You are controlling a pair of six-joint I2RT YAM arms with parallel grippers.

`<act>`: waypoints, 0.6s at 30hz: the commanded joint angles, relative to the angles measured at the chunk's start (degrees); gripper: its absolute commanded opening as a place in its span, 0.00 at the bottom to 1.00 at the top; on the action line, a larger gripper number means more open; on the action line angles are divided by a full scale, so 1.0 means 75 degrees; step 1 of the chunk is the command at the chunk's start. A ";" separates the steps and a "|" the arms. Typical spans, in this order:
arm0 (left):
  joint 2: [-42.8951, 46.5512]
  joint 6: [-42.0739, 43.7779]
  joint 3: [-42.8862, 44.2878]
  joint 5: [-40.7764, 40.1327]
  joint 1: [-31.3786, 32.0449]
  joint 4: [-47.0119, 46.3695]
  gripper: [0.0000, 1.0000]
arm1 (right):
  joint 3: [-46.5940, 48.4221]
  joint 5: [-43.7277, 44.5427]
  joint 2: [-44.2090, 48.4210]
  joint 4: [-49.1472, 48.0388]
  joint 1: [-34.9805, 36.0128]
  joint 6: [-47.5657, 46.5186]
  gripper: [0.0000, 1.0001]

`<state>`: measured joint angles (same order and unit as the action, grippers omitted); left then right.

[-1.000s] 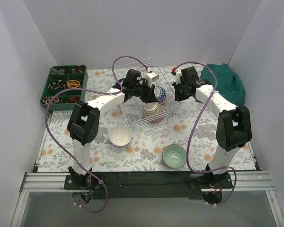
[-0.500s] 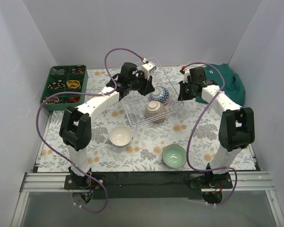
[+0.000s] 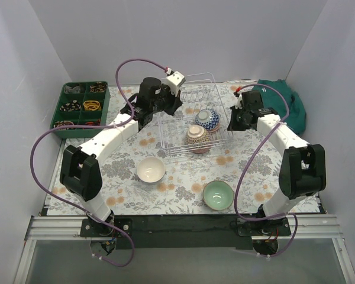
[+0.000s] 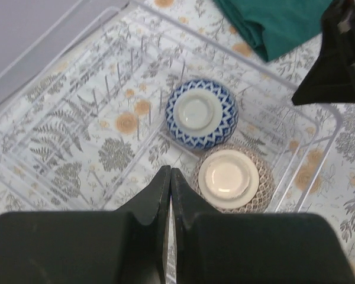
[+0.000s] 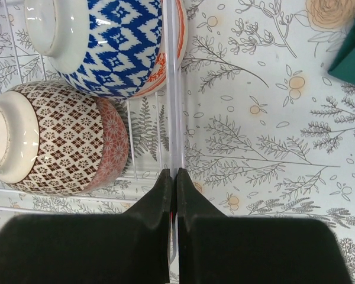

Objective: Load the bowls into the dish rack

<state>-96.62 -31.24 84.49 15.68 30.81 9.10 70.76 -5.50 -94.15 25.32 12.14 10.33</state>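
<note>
The dish rack (image 3: pixel 186 100) sits at the back middle. In it, upside down and tilted, lie a blue-and-white patterned bowl (image 3: pixel 209 119) over an orange-red one (image 5: pixel 163 66), and a brown patterned bowl (image 3: pixel 197 138) over a red-white one (image 5: pixel 110 142). The plain white bowl (image 3: pixel 151 170) and the mint green bowl (image 3: pixel 218 194) stand on the mat in front. My left gripper (image 3: pixel 168 108) is shut and empty, above the rack. My right gripper (image 3: pixel 231 125) is shut on the rack's right rim wire (image 5: pixel 176 171).
A green compartmented tray (image 3: pixel 80 108) with small items stands at the back left. A teal cloth (image 3: pixel 284 103) lies bunched at the back right, close to the right arm. White walls enclose the floral mat on three sides.
The rack, held by the right gripper, has shifted right and toward the back and turned. The left arm has stretched out; the right gripper has moved right. The bowls rode along inside.
</note>
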 commanded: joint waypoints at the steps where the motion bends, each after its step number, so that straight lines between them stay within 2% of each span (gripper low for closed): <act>1: 0.0659 0.0123 -0.0448 -0.0473 -0.0088 0.0555 0.00 | -0.0504 0.0557 0.0202 0.0609 -0.0201 0.0721 0.01; 3: 0.1010 0.0158 -0.0763 -0.0567 -0.0088 0.0801 0.02 | -0.0552 0.0370 0.0155 0.0527 -0.0201 0.0674 0.01; 6: 0.1490 0.0298 -0.1115 -0.0825 -0.0228 0.1117 0.21 | -0.0459 -0.0098 0.0190 0.0409 -0.0189 0.0347 0.01; 7: 0.1596 0.0322 -0.1163 -0.0953 -0.0380 0.1199 0.29 | -0.0377 -0.0111 0.0248 0.0455 -0.0201 0.0125 0.05; 8: 0.1679 0.0415 -0.1210 -0.1024 -0.0462 0.1293 0.44 | -0.0237 -0.0146 0.0295 0.0583 -0.0189 -0.0028 0.26; 9: 0.1877 0.0439 -0.1222 -0.1094 -0.0568 0.1329 0.50 | -0.0166 -0.0216 0.0458 0.0643 -0.0201 -0.0273 0.37; 11: 0.2030 0.0544 -0.1211 -0.1211 -0.0954 0.1387 0.60 | -0.0014 -0.0298 0.0820 0.0842 -0.0247 -0.0671 0.48; 14: 0.2148 0.0568 -0.0965 -0.1270 -0.1493 0.1504 0.67 | 0.0023 -0.0018 0.1417 0.1241 -0.0283 -0.1210 0.57; 17: 0.2101 0.0638 -0.0638 -0.1236 -0.1810 0.1761 0.73 | -0.0340 -0.0272 0.2248 0.1229 -0.0295 -0.1937 0.59; 18: 0.2078 0.0708 -0.0567 -0.1201 -0.1834 0.1832 0.75 | -0.0492 -0.0588 0.2473 0.1241 -0.0271 -0.2786 0.59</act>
<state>-82.39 -27.83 76.77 7.62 18.57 19.84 68.40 -6.20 -85.01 33.17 10.17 2.87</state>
